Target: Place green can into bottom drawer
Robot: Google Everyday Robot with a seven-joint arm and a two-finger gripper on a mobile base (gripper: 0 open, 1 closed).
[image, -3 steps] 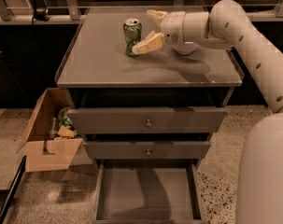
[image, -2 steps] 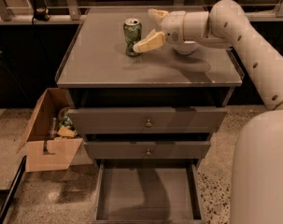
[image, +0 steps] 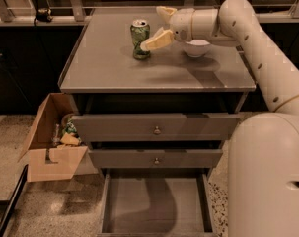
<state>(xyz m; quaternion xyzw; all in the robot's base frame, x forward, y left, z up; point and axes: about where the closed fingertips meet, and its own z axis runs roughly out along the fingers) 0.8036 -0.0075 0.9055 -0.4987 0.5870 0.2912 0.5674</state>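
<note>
My gripper [image: 154, 27] at upper centre, fingers apart beside the green can [image: 139, 38] on the cabinet top [image: 104, 68], bottom drawer [image: 139, 206] pulled open below (shadow on its floor)

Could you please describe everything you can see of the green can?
The green can is a small drink can with a dark green patterned body and a silver top, metal by its look. It stands upright on the grey cabinet top, near the middle, to the picture's left of the white bowl. The gripper is at the can's right side with its fingers open. The nearer one overlaps the can's lower right, but contact cannot be told. The can is not in the bottom drawer.
</note>
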